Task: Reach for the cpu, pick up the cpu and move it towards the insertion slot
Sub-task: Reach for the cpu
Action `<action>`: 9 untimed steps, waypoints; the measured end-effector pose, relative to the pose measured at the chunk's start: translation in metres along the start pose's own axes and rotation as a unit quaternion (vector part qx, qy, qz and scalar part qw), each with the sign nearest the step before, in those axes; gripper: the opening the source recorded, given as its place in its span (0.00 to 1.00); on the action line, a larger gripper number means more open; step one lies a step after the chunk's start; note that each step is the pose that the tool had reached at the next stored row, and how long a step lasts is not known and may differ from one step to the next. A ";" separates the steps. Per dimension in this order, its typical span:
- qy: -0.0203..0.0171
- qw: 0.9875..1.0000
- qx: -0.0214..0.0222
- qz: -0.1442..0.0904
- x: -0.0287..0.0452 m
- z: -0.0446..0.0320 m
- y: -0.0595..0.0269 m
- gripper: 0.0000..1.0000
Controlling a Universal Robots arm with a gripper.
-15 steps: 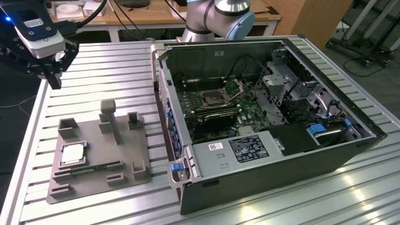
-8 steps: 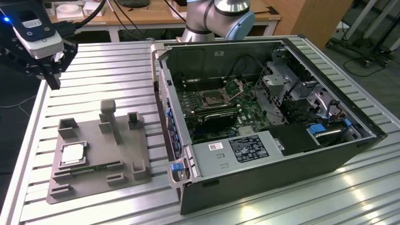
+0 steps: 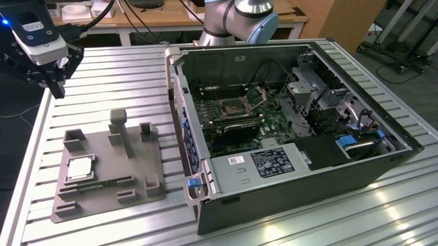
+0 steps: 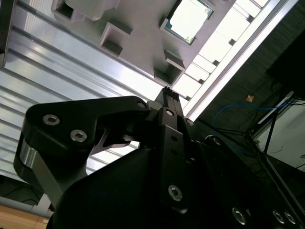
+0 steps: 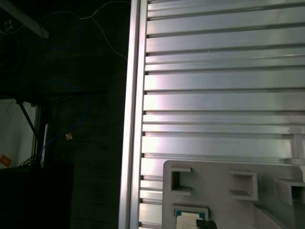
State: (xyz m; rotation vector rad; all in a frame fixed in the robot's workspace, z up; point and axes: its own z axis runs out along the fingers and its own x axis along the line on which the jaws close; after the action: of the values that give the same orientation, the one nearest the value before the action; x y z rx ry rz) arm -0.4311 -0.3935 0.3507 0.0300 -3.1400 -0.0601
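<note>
Gripper (image 4: pixel 167 91) hangs closed and empty, short of the cpu (image 3: pixel 79 168). Fixture (image 3: pixel 102 154) seats it flat, probably for top access; slot (image 3: pixel 231 107) well apart.

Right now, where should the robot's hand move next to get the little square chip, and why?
I would probably bring the gripper down and across toward the chip. In the exterior view the gripper hangs above the edge of the table, well apart from the chip. The chip lies flat in the grey holder, untouched.
</note>
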 end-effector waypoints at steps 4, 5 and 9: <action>0.000 1.000 0.000 0.000 0.0014 0.0005 0.0000 0.11; 0.000 1.000 0.000 0.000 0.0014 0.0005 0.0000 0.11; 0.000 1.000 0.000 0.000 0.0016 0.0005 0.0000 0.11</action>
State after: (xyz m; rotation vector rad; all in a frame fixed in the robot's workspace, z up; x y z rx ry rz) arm -0.4327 -0.3935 0.3501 0.0299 -3.1400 -0.0601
